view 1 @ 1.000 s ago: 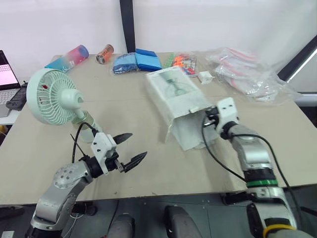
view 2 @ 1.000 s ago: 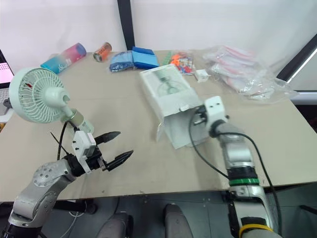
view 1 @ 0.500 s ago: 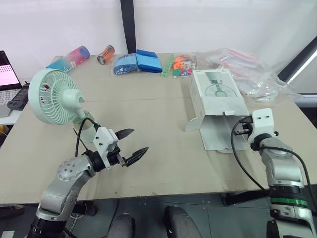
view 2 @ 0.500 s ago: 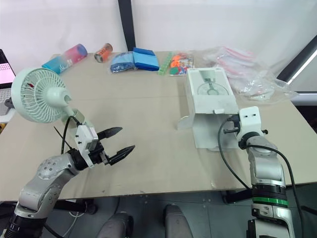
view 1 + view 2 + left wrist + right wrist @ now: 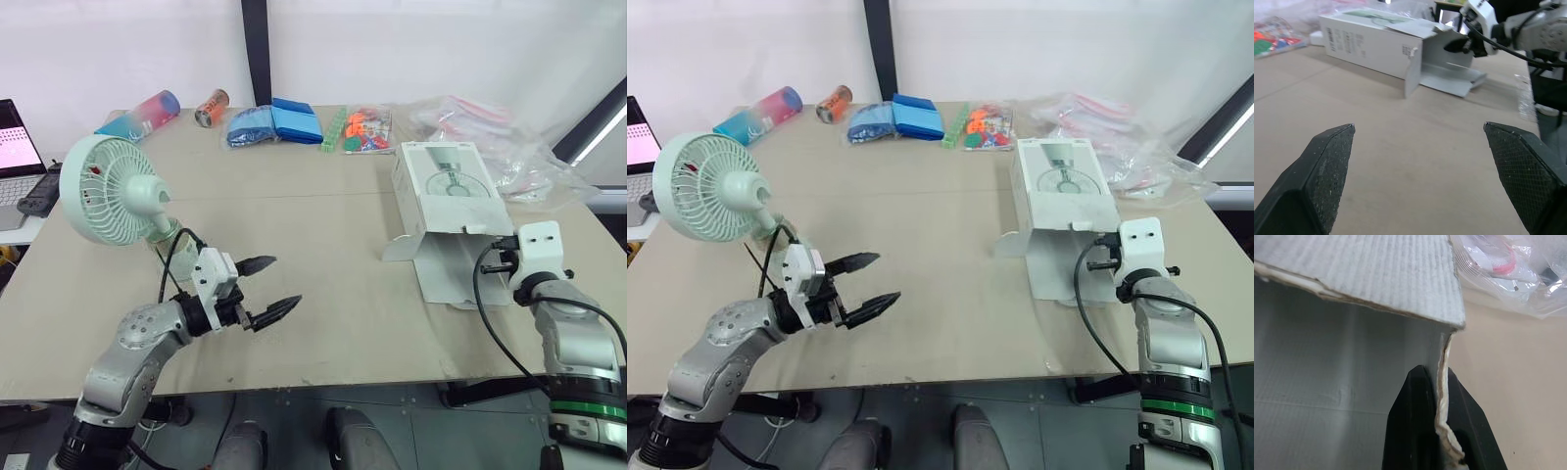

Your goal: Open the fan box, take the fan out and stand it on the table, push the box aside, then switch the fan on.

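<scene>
The fan box [image 5: 446, 211] lies on its side close to the desk's [image 5: 323, 225] right edge, its open end and loose flaps facing the near edge. The right gripper [image 5: 498, 258] has its fingers pressed together on the thin cardboard wall at that opening. The fan [image 5: 108, 191] stands upright near the left edge, well apart from the box, and the left gripper [image 5: 284, 282] hovers just beside its base with fingers spread wide, holding nothing. The pinched wall looks flimsy, so a further pull could crease or tear it, or let it slip free. More travel could drive the box into the plastic bags [image 5: 490, 127] at the far right corner or off the edge. A careless reach for the switch could tip the top-heavy fan. A second ago the box lay slantwise near the desk's middle; it has since swung out to the right, while the fan has stayed put.
</scene>
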